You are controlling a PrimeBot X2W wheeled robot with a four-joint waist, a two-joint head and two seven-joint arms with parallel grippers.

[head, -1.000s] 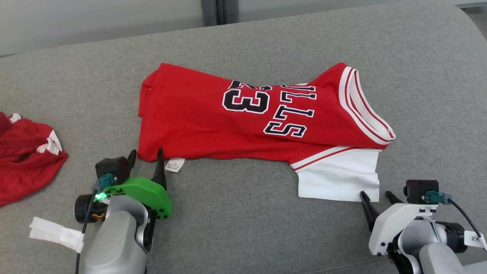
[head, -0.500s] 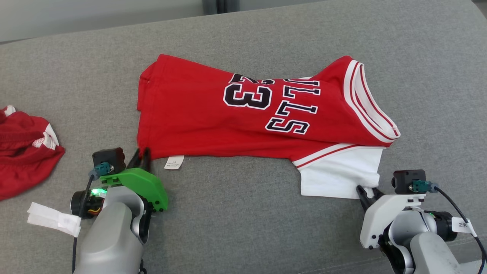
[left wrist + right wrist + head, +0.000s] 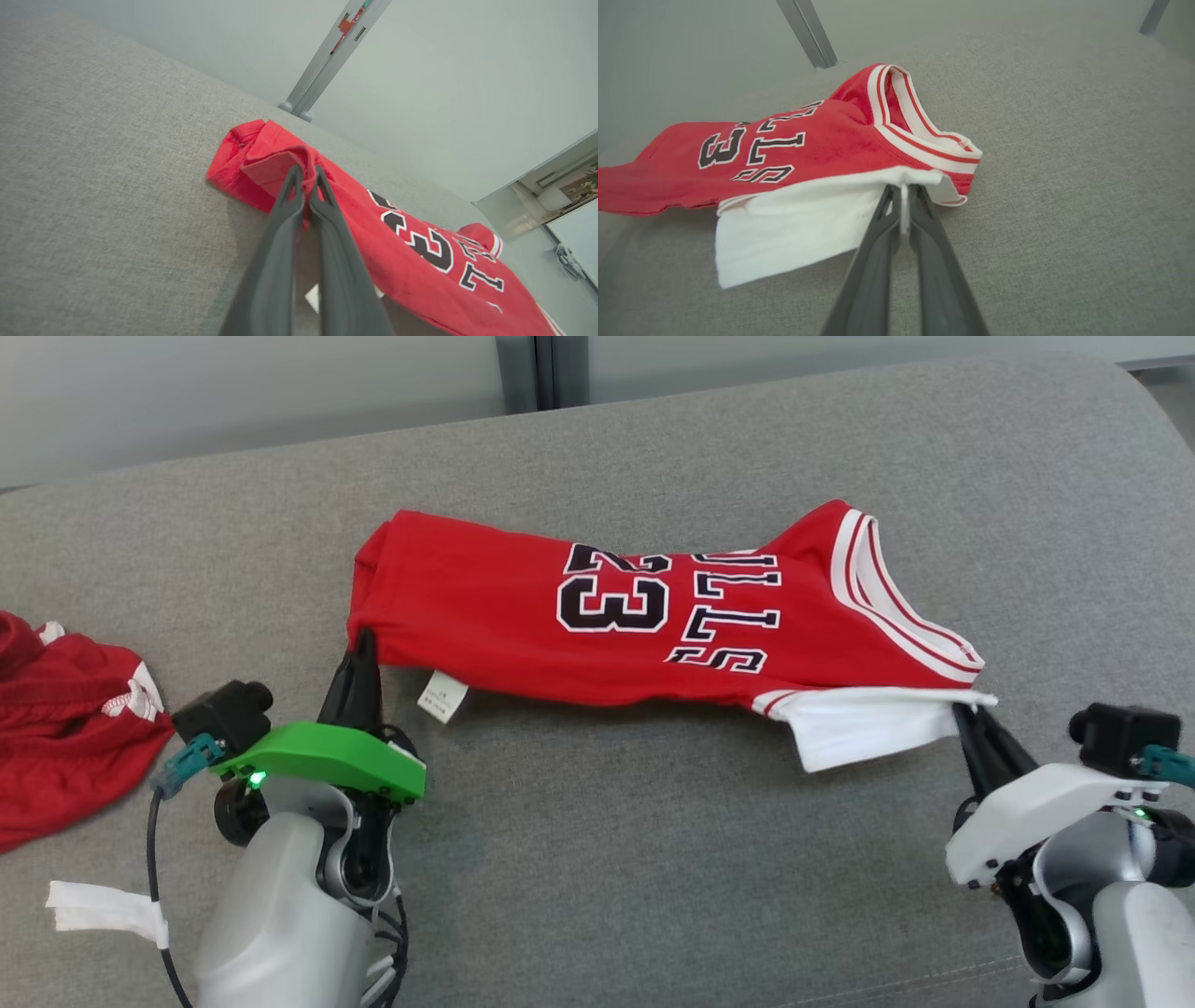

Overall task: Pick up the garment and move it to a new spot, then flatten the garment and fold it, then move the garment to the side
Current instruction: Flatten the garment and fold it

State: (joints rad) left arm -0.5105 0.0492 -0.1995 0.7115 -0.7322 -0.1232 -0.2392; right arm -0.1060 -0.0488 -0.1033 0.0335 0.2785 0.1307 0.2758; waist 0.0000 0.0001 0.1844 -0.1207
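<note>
1. Everything sits on a grey upholstered cushion (image 3: 653,859). Behind it runs a pale wall with a grey metal post (image 3: 532,373).
2. Far to my left lies a crumpled second red cloth (image 3: 65,728) with white trim. It is well apart from the garment.
3. A white paper tag (image 3: 98,910) sits by the cable beside my left forearm, at the lower left of the head view.
4. The garment (image 3: 523,616) is a red jersey with "23" and black-and-white lettering. It stretches across the middle of the cushion, with the hem end to my left and the striped neck opening (image 3: 896,607) to my right.
5. My left gripper (image 3: 362,639) is closed tight on red fabric at the near left corner of the hem. In the left wrist view the two dark fingers (image 3: 280,224) pinch a fold of cloth between their tips.
6. A small white care label (image 3: 443,695) hangs from the hem just to the right of that grip.
7. My right gripper (image 3: 962,711) is clamped on the edge of the white sleeve (image 3: 868,728) at the near right corner, just below the red-and-white trim.
8. Between my two grips the near edge of the garment hangs off the cushion with a shadow beneath it. The far edge rests on the fabric surface.
</note>
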